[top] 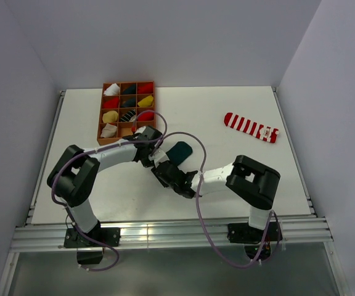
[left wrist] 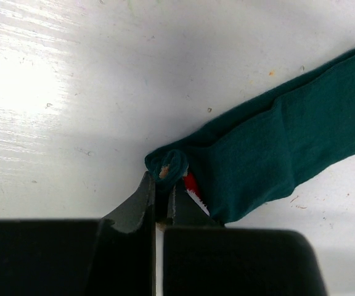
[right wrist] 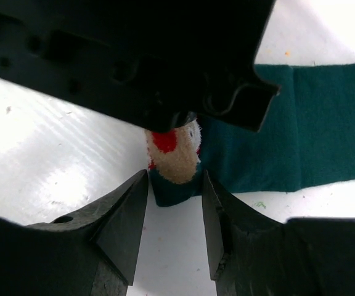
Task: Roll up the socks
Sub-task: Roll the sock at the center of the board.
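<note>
The dark green sock lies flat mid-table, stretching away up and to the right in the left wrist view. My left gripper is shut on its bunched near end, where a bit of red and white shows. In the right wrist view, my right gripper stands open. The sock's corner, with a beige and red figure, sits between its fingertips, and the left gripper's black body hangs just above. The two grippers meet at the sock's left end. A red-and-white striped sock lies flat at the right.
A brown compartment box stands at the back left, holding several rolled bundles in red, yellow, white and dark colours. Purple cables loop over both arms near the sock. White walls close in the table on three sides.
</note>
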You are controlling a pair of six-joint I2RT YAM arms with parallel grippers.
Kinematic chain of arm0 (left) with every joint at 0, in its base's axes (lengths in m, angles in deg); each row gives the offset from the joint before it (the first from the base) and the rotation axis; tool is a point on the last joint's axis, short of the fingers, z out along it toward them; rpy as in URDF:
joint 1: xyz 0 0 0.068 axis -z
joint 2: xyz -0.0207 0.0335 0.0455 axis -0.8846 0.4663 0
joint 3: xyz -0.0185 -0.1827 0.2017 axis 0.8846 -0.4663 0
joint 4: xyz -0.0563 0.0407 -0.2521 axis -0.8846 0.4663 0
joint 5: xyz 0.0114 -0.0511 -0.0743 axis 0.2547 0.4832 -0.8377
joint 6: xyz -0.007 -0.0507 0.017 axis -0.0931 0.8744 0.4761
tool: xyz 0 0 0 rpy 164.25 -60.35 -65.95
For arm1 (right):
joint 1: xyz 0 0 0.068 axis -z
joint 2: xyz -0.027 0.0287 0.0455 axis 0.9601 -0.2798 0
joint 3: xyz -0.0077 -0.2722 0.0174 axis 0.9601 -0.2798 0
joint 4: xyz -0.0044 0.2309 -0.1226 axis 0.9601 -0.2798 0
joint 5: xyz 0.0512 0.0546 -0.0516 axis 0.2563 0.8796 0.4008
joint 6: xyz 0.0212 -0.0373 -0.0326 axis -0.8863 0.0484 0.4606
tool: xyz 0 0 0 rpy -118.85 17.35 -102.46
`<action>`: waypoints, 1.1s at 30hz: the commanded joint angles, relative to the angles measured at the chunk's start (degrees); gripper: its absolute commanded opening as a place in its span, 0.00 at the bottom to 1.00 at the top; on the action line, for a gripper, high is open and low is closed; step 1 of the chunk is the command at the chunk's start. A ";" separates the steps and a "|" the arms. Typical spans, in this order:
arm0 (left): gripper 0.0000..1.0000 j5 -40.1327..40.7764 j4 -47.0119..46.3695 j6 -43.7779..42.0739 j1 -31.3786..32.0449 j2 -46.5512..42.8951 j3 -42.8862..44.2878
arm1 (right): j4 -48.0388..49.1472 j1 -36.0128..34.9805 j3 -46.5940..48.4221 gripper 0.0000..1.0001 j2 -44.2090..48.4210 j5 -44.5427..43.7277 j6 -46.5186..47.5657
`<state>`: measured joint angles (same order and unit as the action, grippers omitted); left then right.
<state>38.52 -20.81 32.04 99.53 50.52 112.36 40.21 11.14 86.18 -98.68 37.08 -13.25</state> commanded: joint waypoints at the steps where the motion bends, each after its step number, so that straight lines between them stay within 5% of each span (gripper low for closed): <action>1: 0.00 -0.03 4.03 -2.29 1.00 2.04 -0.35 | -0.95 -0.76 3.07 0.47 -3.27 -1.16 0.51; 3: 0.00 -0.20 3.77 -2.38 0.91 1.86 -0.52 | -2.09 -0.76 3.69 0.43 -4.77 -2.39 -0.28; 7: 0.01 -0.12 3.15 -2.47 1.00 1.42 -0.52 | -3.50 -0.67 3.69 0.07 -6.09 -3.10 -0.99; 9: 0.01 -0.20 2.63 -2.21 0.91 1.16 -0.87 | -3.59 -0.59 2.90 0.00 -5.22 -2.40 -1.60; 22: 0.62 5.33 -5.54 2.71 -0.76 -12.02 -7.03 | -5.70 9.25 0.88 0.00 0.41 27.82 -9.86; 33: 0.72 7.88 -19.25 4.91 -2.43 -24.33 -19.23 | -0.61 19.18 2.19 0.00 -5.56 50.68 -20.13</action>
<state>44.97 -33.27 35.76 97.54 28.91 96.30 40.72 28.93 88.20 -101.17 79.22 -28.73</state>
